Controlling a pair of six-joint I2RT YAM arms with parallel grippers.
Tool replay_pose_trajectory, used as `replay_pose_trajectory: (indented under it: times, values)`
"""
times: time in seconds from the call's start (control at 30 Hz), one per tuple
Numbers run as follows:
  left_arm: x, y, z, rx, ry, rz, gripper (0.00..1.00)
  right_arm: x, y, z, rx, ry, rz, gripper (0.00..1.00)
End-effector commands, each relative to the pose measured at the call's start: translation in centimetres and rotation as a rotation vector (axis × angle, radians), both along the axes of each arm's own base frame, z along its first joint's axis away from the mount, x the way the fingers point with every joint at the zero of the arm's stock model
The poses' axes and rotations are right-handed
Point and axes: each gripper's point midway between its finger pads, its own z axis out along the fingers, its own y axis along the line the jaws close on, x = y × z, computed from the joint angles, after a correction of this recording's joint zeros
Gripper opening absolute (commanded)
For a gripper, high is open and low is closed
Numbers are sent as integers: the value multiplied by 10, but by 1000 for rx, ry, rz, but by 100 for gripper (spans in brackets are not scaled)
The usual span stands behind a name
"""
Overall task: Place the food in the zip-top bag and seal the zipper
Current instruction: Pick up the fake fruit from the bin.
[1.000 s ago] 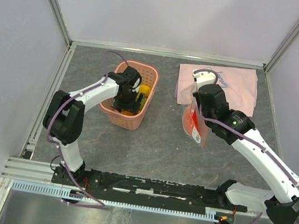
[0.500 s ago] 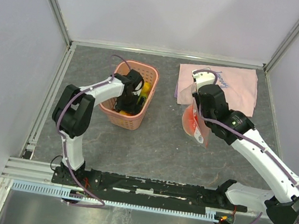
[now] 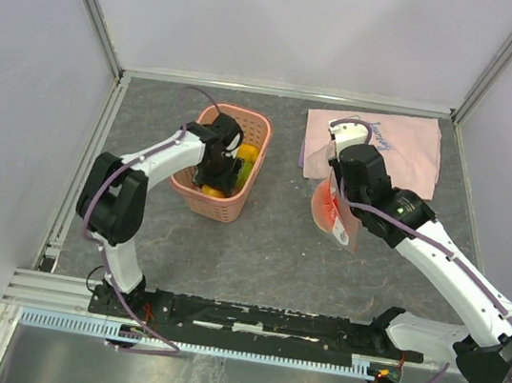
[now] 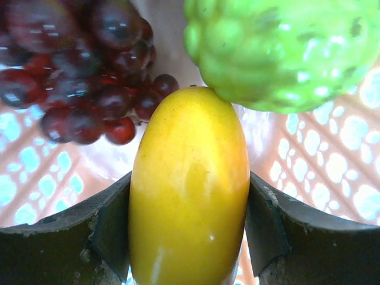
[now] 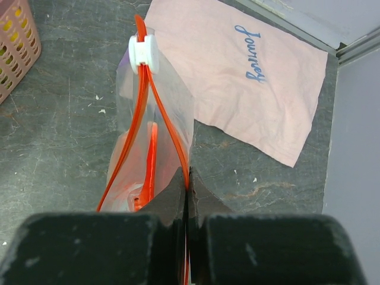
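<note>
My left gripper (image 4: 189, 219) is down inside the pink basket (image 3: 234, 209), shut on the yellow mango-like fruit (image 4: 189, 184). Next to it lie the bumpy green fruit (image 4: 279, 50) and the dark purple grapes (image 4: 77, 65). In the top view the left gripper (image 3: 212, 177) shows over yellow and orange fruit (image 3: 245, 154). My right gripper (image 5: 189, 185) is shut on one lip of the zip-top bag (image 5: 148, 127) and holds it upright with its mouth open. The red-orange zipper (image 5: 169, 127) ends at a white slider (image 5: 142, 50). Something red lies inside the bag (image 3: 329, 207).
A pink cloth (image 3: 388, 144) with blue lettering lies behind the bag at the back right; it also shows in the right wrist view (image 5: 243, 71). The basket's corner (image 5: 18, 35) shows at that view's left. Grey walls and metal rails (image 3: 85, 176) enclose the dark table.
My left arm has shifted slightly inside the basket, moving right and then back left. The right gripper and the bag have stayed almost still.
</note>
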Motion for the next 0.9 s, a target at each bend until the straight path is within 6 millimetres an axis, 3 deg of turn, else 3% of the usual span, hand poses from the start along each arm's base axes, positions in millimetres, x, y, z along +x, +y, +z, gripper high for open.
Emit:
replay_pose_trajectory:
  times: [0.0, 0.17, 0.27, 0.63, 0.87]
  values:
    - [13, -2, 49, -59, -152, 39, 50, 2, 4, 15, 54, -41, 3, 2]
    - [15, -2, 75, -98, -230, 66, 49, 3, 7, 11, 57, -29, 8, 2]
    - [18, 2, 78, -87, -263, 113, 49, 4, 8, 9, 55, -23, 8, 2]
    - [9, 14, 33, 21, -209, 246, 47, 5, 13, 1, 55, -5, 19, 2]
    - [1, 15, 15, 49, -192, 274, 54, 7, 16, -3, 54, 6, 29, 2]
